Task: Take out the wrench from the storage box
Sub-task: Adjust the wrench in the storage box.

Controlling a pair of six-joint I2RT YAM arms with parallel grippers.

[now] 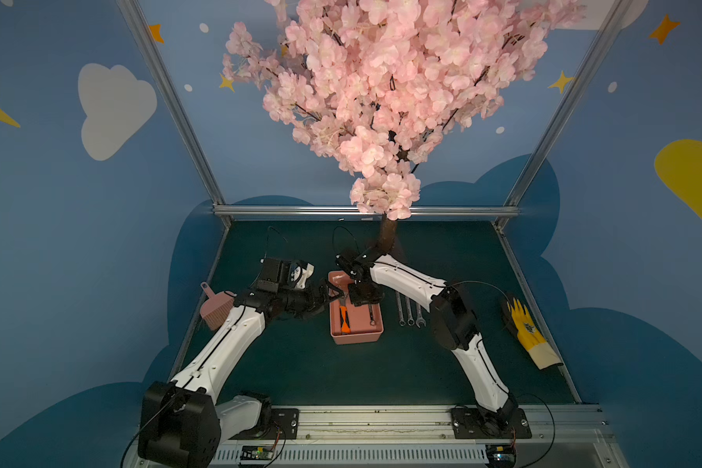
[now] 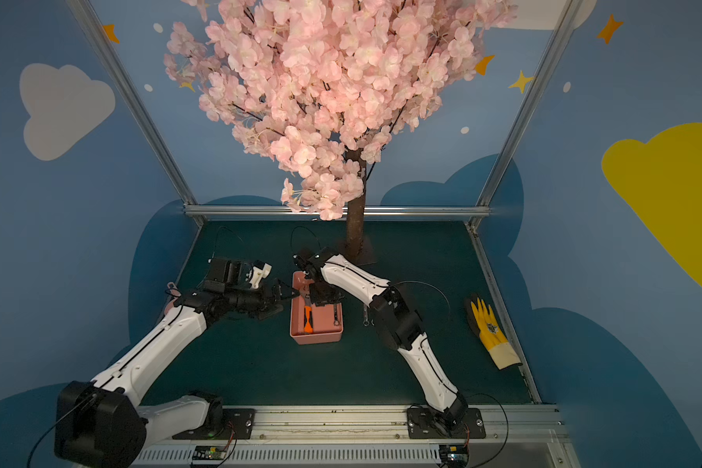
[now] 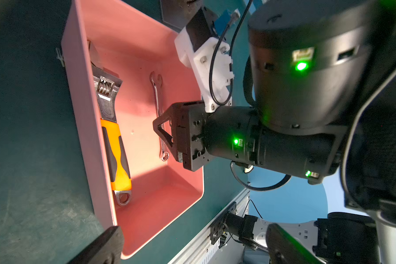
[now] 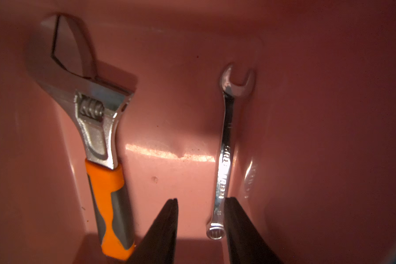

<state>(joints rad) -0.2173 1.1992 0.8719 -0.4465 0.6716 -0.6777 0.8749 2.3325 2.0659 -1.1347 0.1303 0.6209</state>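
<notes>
The salmon-pink storage box [image 1: 355,339] [image 2: 316,339] stands mid-table. Two wrenches lie inside it. One is a slim silver wrench [image 4: 224,155] [image 3: 157,102] [image 1: 371,316] along the right wall. The other is an adjustable wrench with an orange handle [image 4: 96,128] [image 3: 114,148] [image 1: 343,320] on the left. My right gripper [image 4: 201,201] [image 1: 359,298] reaches down into the box, open. The slim wrench's shaft lies below the jaws. My left gripper [image 3: 196,249] [image 1: 330,292] is open wide at the box's left rim, holding nothing.
Three silver wrenches [image 1: 410,312] lie on the green mat just right of the box, under my right forearm. A yellow glove [image 1: 529,328] [image 2: 491,332] lies at the right edge. A ribbed pink dustpan [image 1: 215,308] sits far left, and the tree trunk [image 1: 388,237] stands behind.
</notes>
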